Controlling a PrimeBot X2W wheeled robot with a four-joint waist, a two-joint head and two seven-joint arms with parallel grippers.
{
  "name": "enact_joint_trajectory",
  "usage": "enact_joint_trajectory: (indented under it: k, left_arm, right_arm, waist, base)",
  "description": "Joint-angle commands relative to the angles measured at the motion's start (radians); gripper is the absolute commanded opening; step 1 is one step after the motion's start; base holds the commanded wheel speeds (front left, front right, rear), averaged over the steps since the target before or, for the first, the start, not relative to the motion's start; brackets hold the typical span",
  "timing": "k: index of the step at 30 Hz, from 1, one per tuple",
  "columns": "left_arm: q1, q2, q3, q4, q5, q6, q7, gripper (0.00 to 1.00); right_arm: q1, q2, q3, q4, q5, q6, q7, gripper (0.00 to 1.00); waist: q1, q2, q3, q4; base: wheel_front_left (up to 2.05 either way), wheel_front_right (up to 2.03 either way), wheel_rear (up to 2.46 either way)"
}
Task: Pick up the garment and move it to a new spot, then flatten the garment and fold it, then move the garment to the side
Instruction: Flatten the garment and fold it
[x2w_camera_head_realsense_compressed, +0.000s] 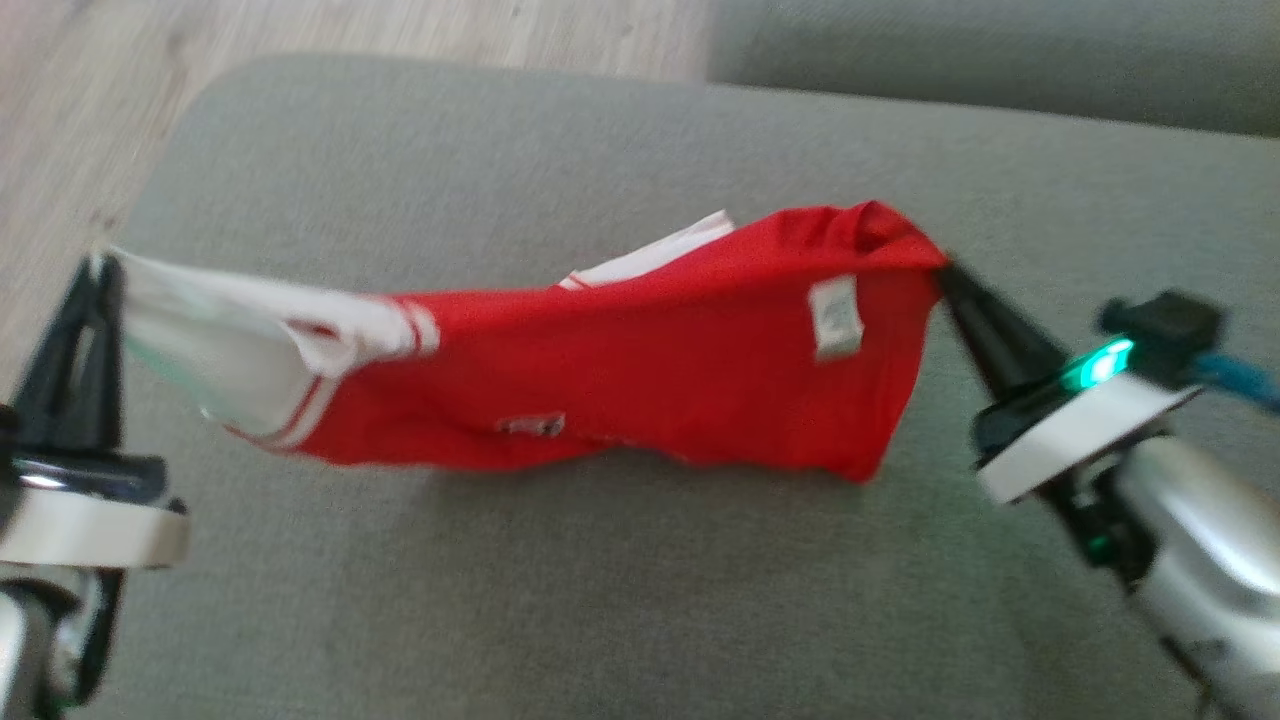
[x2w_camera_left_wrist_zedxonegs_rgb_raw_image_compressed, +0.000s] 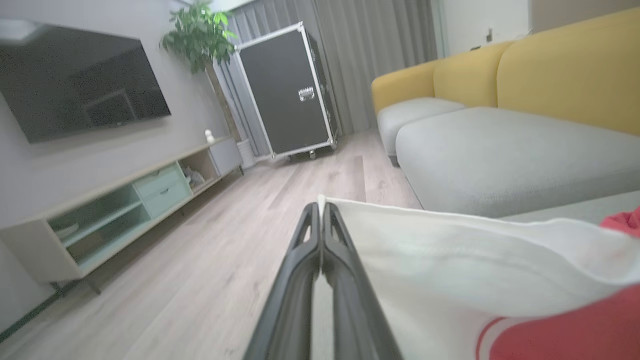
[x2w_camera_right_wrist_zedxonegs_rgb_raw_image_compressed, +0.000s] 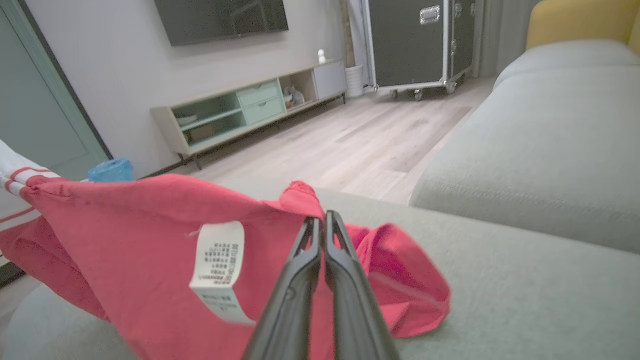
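The garment (x2w_camera_head_realsense_compressed: 640, 370) is a red shirt with white striped sleeves and a white care label. It hangs stretched between both grippers above the grey sofa cushion (x2w_camera_head_realsense_compressed: 620, 600), its lower edge near or touching the cushion. My left gripper (x2w_camera_head_realsense_compressed: 100, 262) is shut on the white sleeve edge (x2w_camera_left_wrist_zedxonegs_rgb_raw_image_compressed: 450, 260) at the left. My right gripper (x2w_camera_head_realsense_compressed: 942, 266) is shut on the red hem corner (x2w_camera_right_wrist_zedxonegs_rgb_raw_image_compressed: 300, 197) at the right. In the right wrist view the label (x2w_camera_right_wrist_zedxonegs_rgb_raw_image_compressed: 220, 270) faces the camera, left of the fingers (x2w_camera_right_wrist_zedxonegs_rgb_raw_image_compressed: 300, 270).
Wooden floor (x2w_camera_head_realsense_compressed: 90, 130) lies beyond the cushion's far left edge. A second grey cushion (x2w_camera_left_wrist_zedxonegs_rgb_raw_image_compressed: 500, 155) with yellow backrest stands further off. A TV console (x2w_camera_left_wrist_zedxonegs_rgb_raw_image_compressed: 115, 205), a black flight case (x2w_camera_left_wrist_zedxonegs_rgb_raw_image_compressed: 285, 90) and a potted plant (x2w_camera_left_wrist_zedxonegs_rgb_raw_image_compressed: 200, 35) line the far wall.
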Motion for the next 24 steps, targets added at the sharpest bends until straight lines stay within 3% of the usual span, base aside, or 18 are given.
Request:
enact_joint_trajectory:
  k: [1, 8, 15, 20, 24]
  left_arm:
    - [-0.075, 0.066, 0.070, -0.044, -0.004, -0.011, -0.017, 0.00]
    - [-0.184, 0.102, 0.102, -0.085, -0.114, -0.107, -0.024, 0.00]
    - [-0.407, 0.131, 0.101, -0.104, -0.226, -0.188, 0.025, 0.00]
    - [-0.600, 0.117, 0.063, -0.094, -0.277, -0.210, 0.062, 0.00]
    - [-0.736, 0.071, 0.004, -0.002, -0.318, -0.217, 0.113, 0.00]
  right_arm:
    - [0.007, -0.049, -0.018, -0.058, 0.031, -0.001, -0.004, 0.00]
    - [0.006, -0.228, -0.081, -0.240, 0.192, -0.001, -0.004, 0.00]
    - [-0.052, -0.369, -0.152, -0.374, 0.334, -0.001, -0.003, 0.00]
    - [-0.152, -0.431, -0.210, -0.400, 0.348, -0.001, 0.008, 0.00]
    - [-0.262, -0.414, -0.193, -0.347, 0.308, -0.001, 0.053, 0.00]
  waist:
    - [0.0000, 0.0000, -0.043, -0.037]
    - [0.0000, 0.0000, -0.143, -0.114]
    - [0.0000, 0.0000, -0.196, -0.187]
    - [0.0000, 0.0000, -0.208, -0.226]
    - [0.0000, 0.0000, -0.198, -0.245]
  base:
    - [0.00, 0.00, 0.00]
    - [0.00, 0.00, 0.00]
    - [0.00, 0.00, 0.00]
    - [0.00, 0.00, 0.00]
    - [0.00, 0.00, 0.00]
